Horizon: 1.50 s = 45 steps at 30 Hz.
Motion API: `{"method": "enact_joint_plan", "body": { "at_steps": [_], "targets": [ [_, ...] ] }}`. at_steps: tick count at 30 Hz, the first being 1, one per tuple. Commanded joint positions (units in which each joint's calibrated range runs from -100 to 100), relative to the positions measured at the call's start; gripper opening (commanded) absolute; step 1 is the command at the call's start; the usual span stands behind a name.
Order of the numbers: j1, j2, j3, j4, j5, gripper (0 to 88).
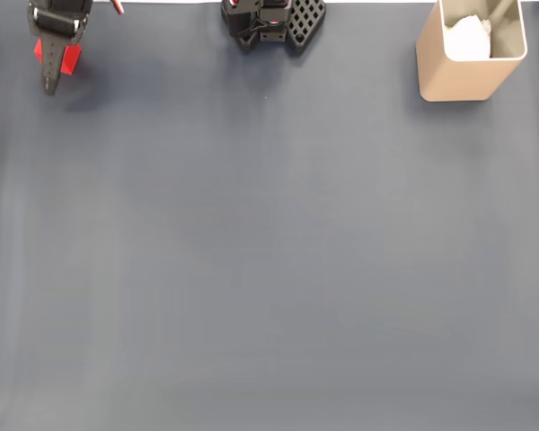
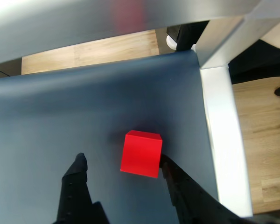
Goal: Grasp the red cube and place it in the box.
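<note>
Hanging at the far left end of the table (image 1: 269,269) from the box (image 1: 467,67), the arm points its black pincer (image 1: 52,83) down toward the dark blue-grey mat in the fixed view, with red showing between its parts near the tip. Seen from the wrist view, the pincer (image 2: 123,161) is spread open, its two dark fingers (image 2: 77,182) straddling the red cube (image 2: 141,153): one fingertip stands clear of the cube's left face with a strip of mat between them, while the other sits right against the cube's lower right edge, though contact there cannot be made out for certain. The red cube is a small, bright, plain-faced block with sharp edges, its top face lit slightly lighter than its front, resting flat on the mat close to the table's pale border (image 2: 221,140), beyond which a wooden floor (image 2: 263,135) shows. The box stands upright at the opposite far corner, tan outside with rounded corners and a tan rim, something white lying inside it, well apart from the cube
</note>
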Motion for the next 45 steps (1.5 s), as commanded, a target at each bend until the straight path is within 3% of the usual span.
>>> {"method": "enact_joint_plan", "body": {
  "at_steps": [1,12,21,45],
  "targets": [
    [-0.61,0.67,-4.15,-0.94,-0.73,37.9],
    [-0.61,3.27,-6.52,-0.94,-1.17,36.6],
    [-0.83,3.27,-6.89,-0.85,-0.88,24.0],
    [-3.31,-0.8,-7.71,5.3,0.1,7.8]
  ]
}}
